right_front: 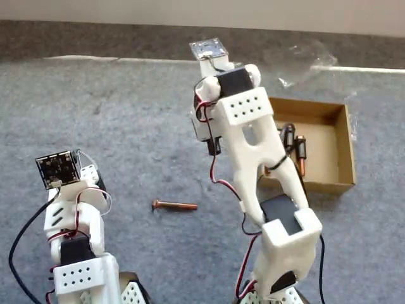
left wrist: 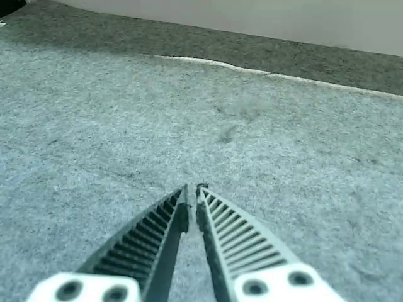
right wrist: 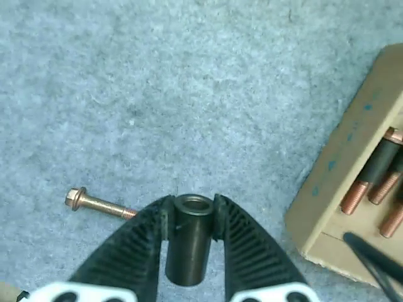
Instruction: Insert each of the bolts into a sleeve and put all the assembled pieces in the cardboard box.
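The right gripper [right wrist: 189, 211] clamps a dark cylindrical metal sleeve [right wrist: 187, 251] bore-outward, seemingly ready for the copper-coloured flanged bolt [right_front: 174, 205] lying lower-centre, left of the brown cardboard box [right_front: 316, 185]; the left gripper [left wrist: 192, 204] is closed, empty.

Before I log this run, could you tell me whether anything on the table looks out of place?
Nothing looks damaged or spilled. One bolt lies loose on the mat, unsleeved, while the right gripper holds a sleeve. Also stray is a crumpled clear plastic bag beyond the cardboard box.
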Available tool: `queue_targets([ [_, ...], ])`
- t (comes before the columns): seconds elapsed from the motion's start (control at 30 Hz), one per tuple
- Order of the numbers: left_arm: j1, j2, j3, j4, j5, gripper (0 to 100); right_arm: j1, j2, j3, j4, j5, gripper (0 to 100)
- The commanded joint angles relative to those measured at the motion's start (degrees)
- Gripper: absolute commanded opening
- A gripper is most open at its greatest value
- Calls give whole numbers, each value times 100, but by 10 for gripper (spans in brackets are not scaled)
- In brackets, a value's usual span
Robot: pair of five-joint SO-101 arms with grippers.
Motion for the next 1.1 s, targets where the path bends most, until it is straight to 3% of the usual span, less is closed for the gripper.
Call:
queue_targets([
  [0.0, -31, 13, 145, 18, -44, 45, 92, -831, 259, 22, 97, 3],
  [0.37, -31, 13, 145, 9, -44, 45, 84, -2132, 2255, -1007, 651, 3],
  [0.5, -31, 13, 145, 9, -44, 45, 84, -2229, 3538, -2422, 712, 3],
  [0.63, -31, 13, 145, 0, -44, 45, 101, -2229, 4910, -3969, 1495, 3],
  [0.73, -31, 13, 145, 0, -44, 45, 101, -2229, 5684, -4646, 1670, 3],
  [1.07, -31, 13, 145, 0, -44, 45, 101, -2220, 6097, -5323, 1670, 3],
])
